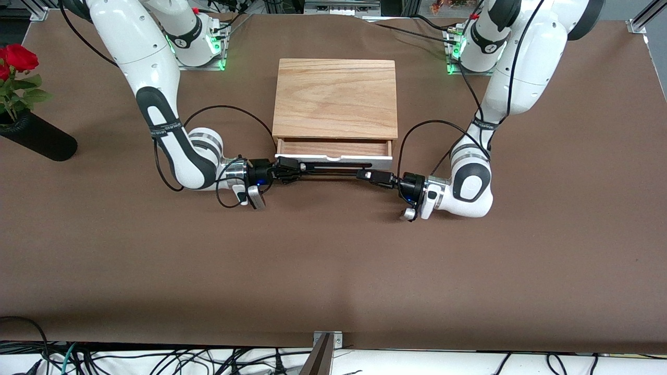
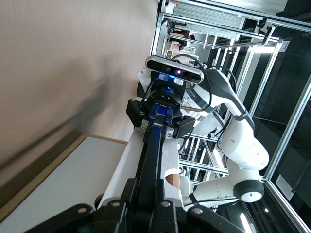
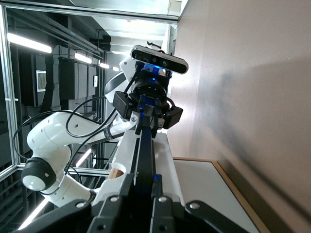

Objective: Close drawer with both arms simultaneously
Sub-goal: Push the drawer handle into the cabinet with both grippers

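The drawer (image 1: 333, 156) stands a little way out of the light oak box (image 1: 336, 99), with a strip of its wood inside showing. Its white front carries a long black bar handle (image 1: 333, 169). My right gripper (image 1: 301, 167) is shut on the end of the handle toward the right arm's end of the table. My left gripper (image 1: 363, 175) is shut on the other end. In the left wrist view the handle (image 2: 153, 145) runs from my left gripper (image 2: 148, 196) to the right gripper (image 2: 161, 118). The right wrist view shows the handle (image 3: 146, 150) between my right gripper (image 3: 145, 191) and the left gripper (image 3: 148, 112).
A black vase (image 1: 36, 136) with red roses (image 1: 18, 57) lies at the right arm's end of the table. Brown table surface (image 1: 333, 271) stretches from the drawer toward the front camera. Cables (image 1: 156, 359) hang along the table's front edge.
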Robot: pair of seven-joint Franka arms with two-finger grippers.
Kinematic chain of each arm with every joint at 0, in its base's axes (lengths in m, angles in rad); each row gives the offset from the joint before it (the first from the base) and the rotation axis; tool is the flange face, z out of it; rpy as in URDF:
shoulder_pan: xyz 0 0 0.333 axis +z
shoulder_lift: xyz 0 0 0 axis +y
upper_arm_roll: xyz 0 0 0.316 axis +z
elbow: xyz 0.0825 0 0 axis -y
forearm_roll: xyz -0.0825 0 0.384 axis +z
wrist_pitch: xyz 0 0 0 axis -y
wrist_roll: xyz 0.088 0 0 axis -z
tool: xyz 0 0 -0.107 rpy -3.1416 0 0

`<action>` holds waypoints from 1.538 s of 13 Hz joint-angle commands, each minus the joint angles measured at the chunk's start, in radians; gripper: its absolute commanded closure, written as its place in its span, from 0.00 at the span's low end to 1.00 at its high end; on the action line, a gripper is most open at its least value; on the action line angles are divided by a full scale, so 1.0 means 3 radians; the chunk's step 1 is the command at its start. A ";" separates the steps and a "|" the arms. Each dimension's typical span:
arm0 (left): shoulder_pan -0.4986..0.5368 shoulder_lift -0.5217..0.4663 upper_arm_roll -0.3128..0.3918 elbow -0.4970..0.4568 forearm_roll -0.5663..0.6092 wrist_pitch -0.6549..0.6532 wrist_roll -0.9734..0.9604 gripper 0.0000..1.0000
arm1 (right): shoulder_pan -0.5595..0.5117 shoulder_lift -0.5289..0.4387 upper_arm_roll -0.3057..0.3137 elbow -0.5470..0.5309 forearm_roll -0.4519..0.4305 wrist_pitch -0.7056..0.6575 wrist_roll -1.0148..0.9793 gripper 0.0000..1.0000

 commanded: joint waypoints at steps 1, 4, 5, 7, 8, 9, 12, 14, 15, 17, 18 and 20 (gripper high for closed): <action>-0.0040 -0.0052 -0.0181 -0.0207 -0.0039 0.0113 -0.0033 1.00 | 0.0027 -0.0169 0.0086 -0.0293 0.0003 -0.0069 -0.0269 0.99; -0.0040 -0.0067 -0.0197 -0.0294 -0.0039 0.0052 -0.0043 1.00 | 0.0027 -0.0220 0.0147 -0.0467 0.0003 -0.0079 -0.0407 0.99; -0.0040 -0.0072 -0.0202 -0.0340 -0.0039 0.0036 -0.0043 1.00 | 0.0027 -0.0225 0.0152 -0.0518 0.0003 -0.0079 -0.0458 0.99; -0.0040 -0.0118 -0.0207 -0.0427 -0.0039 0.0036 -0.0043 1.00 | 0.0027 -0.0231 0.0198 -0.0615 0.0003 -0.0079 -0.0570 0.99; -0.0040 -0.0139 -0.0217 -0.0463 -0.0039 0.0026 -0.0043 1.00 | 0.0027 -0.0241 0.0219 -0.0656 0.0003 -0.0079 -0.0611 0.99; -0.0035 -0.0144 -0.0248 -0.0494 -0.0039 0.0026 -0.0043 1.00 | 0.0027 -0.0246 0.0224 -0.0692 0.0003 -0.0079 -0.0622 0.99; -0.0035 -0.0144 -0.0248 -0.0535 -0.0039 0.0026 -0.0038 1.00 | 0.0027 -0.0261 0.0311 -0.0779 0.0003 -0.0115 -0.0648 0.99; -0.0040 -0.0144 -0.0248 -0.0540 -0.0039 0.0026 -0.0058 1.00 | 0.0027 -0.0256 0.0352 -0.0805 0.0003 -0.0115 -0.0648 0.98; -0.0035 -0.0144 -0.0248 -0.0525 -0.0039 0.0026 -0.0094 0.80 | 0.0027 -0.0256 0.0352 -0.0805 0.0003 -0.0115 -0.0643 0.96; -0.0005 -0.0144 -0.0248 -0.0504 -0.0039 0.0021 -0.0094 0.00 | 0.0027 -0.0256 0.0352 -0.0764 -0.0002 -0.0115 -0.0597 0.68; 0.0021 -0.0144 -0.0248 -0.0484 -0.0039 0.0021 -0.0094 0.00 | 0.0027 -0.0261 0.0347 -0.0734 -0.0002 -0.0115 -0.0556 0.28; 0.0062 -0.0144 -0.0243 -0.0377 -0.0008 0.0021 -0.0105 0.00 | 0.0022 -0.0271 0.0311 -0.0601 0.0003 -0.0115 -0.0347 0.00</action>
